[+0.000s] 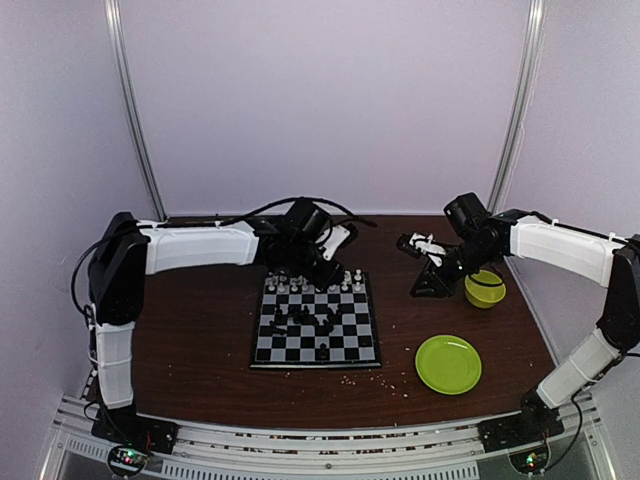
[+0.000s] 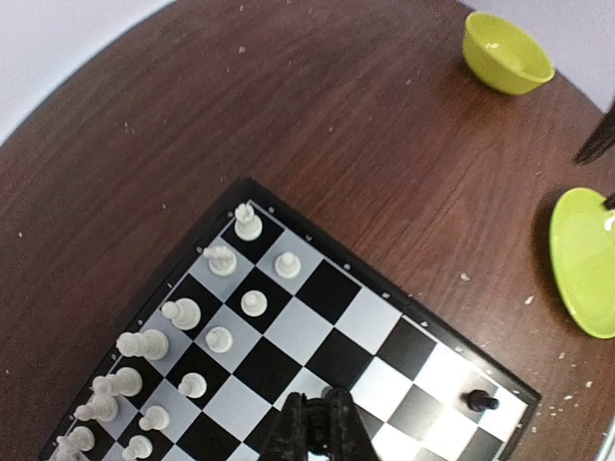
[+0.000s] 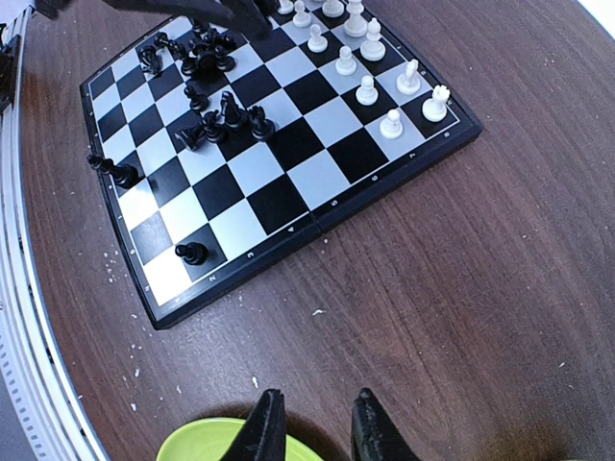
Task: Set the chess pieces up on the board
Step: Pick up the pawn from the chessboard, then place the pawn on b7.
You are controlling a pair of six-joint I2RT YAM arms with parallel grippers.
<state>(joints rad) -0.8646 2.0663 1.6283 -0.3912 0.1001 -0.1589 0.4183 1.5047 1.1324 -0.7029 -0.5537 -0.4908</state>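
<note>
This is a robotics lab test cell. Blank pale walls [image 1: 320, 100] close in a dark wood-grain table [image 1: 200, 340] on the far, left and right sides, with bare metal uprights [image 1: 135, 110] at the far corners. Along the near edge runs a slotted aluminium rail [image 1: 320, 452]. Two white-shelled robot arms [image 1: 195, 245] are bolted there, with small lit circuit boards [image 1: 127, 458] at their bases.

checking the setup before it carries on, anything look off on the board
Yes. The black pieces are heaped in the middle of the board, several toppled, while the white pieces stand in neat rows along one edge. Pale crumbs litter the table.
</note>
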